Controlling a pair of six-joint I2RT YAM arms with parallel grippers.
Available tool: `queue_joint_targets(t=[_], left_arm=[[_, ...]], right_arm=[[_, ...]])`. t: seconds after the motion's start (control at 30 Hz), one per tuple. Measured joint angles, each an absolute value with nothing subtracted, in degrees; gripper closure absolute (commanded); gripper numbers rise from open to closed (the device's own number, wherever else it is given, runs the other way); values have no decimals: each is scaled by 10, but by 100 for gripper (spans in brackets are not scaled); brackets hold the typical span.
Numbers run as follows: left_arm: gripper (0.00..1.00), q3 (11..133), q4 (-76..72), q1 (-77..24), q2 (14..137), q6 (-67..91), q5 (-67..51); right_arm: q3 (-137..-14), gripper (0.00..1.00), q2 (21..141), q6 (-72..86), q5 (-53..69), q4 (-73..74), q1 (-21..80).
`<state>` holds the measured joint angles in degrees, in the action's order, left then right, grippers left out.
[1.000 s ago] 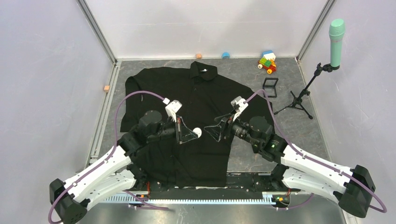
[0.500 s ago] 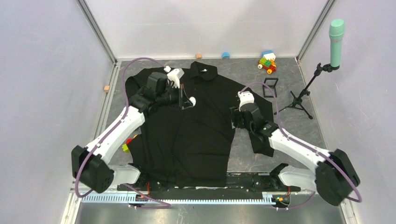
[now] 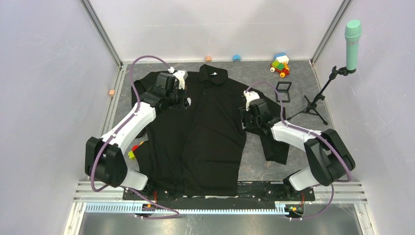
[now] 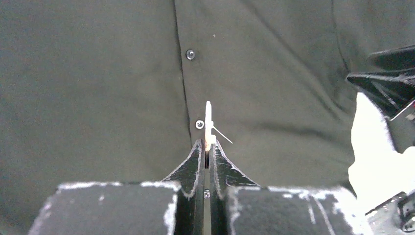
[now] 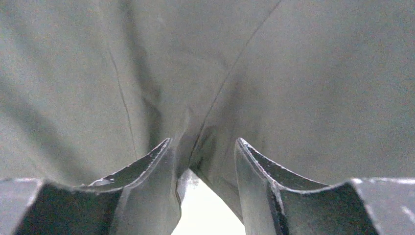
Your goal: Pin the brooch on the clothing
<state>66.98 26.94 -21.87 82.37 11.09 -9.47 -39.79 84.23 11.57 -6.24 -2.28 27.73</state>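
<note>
The black shirt (image 3: 210, 142) lies flat with its collar at the far side. My left gripper (image 3: 186, 102) is over its upper left chest beside the button line. In the left wrist view this gripper (image 4: 206, 142) is shut on the brooch (image 4: 208, 120), seen edge-on as a thin pale disc with its pin pointing right, well above the fabric (image 4: 98, 73). My right gripper (image 3: 244, 119) is low on the shirt's right side near the sleeve. In the right wrist view its jaws (image 5: 203, 142) stand apart with a fold of the shirt (image 5: 318, 73) between them.
A black square frame box (image 3: 283, 91) and a microphone stand (image 3: 313, 103) stand right of the shirt. Toy blocks (image 3: 280, 64) and small cubes (image 3: 208, 58) lie along the back wall. A coloured toy (image 3: 133, 152) lies at the shirt's left edge.
My left gripper carried the brooch from mid-shirt to the upper chest, then lowered toward the fabric. My right gripper swung to the shirt's right side and came down onto it.
</note>
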Motion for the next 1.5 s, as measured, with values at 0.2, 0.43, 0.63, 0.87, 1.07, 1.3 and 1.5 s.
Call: queue_joint_targets(t=[0.2, 0.43, 0.63, 0.87, 1.07, 1.3, 1.5], left_arm=[[98, 659, 271, -219, 828, 93, -80], [98, 655, 265, -219, 818, 93, -83], [98, 653, 264, -219, 801, 99, -89], [98, 652, 264, -219, 801, 114, -95], [98, 646, 256, -219, 801, 119, -95], [98, 643, 256, -229, 802, 124, -104], [98, 643, 252, -234, 819, 140, -128]], right_arm=[[-426, 67, 892, 107, -67, -41, 277], [-431, 92, 917, 104, -91, -31, 277], [-431, 70, 896, 104, -115, -21, 277], [-431, 31, 843, 102, -88, 11, 277], [-401, 24, 713, 107, -24, 19, 277], [-397, 34, 703, 95, 5, 25, 280], [-473, 35, 833, 92, 15, 13, 280]])
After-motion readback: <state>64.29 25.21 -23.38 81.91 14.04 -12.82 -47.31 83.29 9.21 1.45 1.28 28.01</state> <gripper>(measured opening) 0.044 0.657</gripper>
